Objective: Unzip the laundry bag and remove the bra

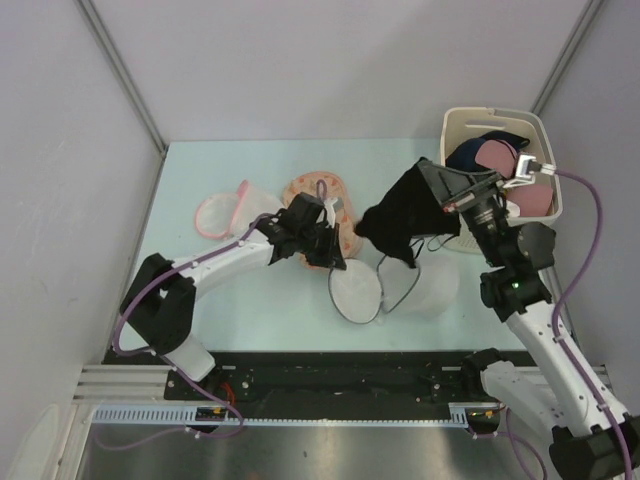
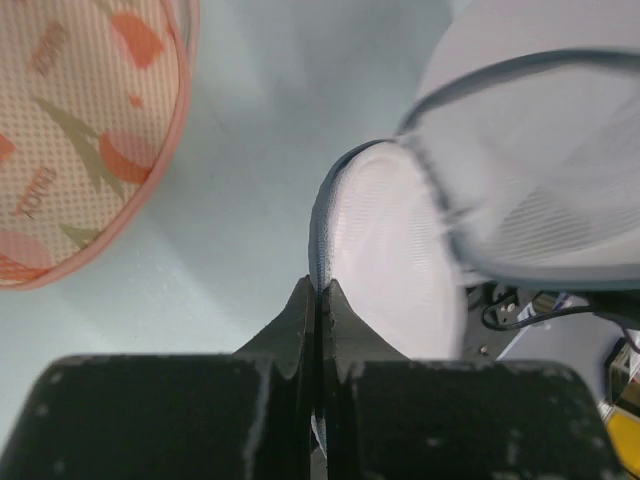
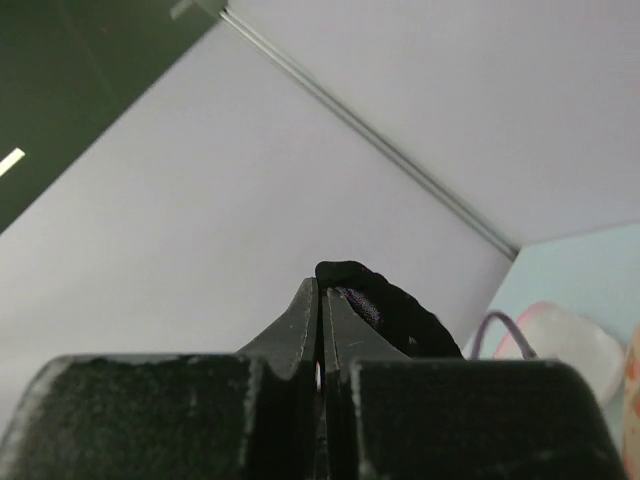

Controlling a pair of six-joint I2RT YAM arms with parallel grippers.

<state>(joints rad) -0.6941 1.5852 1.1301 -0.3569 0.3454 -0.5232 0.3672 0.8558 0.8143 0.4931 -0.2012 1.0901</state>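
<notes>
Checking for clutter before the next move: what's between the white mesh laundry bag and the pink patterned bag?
Nothing. The left wrist view shows only bare table between the white mesh laundry bag and the pink patterned bag.

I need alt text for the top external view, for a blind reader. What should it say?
Seen from above, the right hand holds up a black bra next to an open white mesh laundry bag, whose rim the left hand pinches. A white basket of clothes stands at back right.
</notes>
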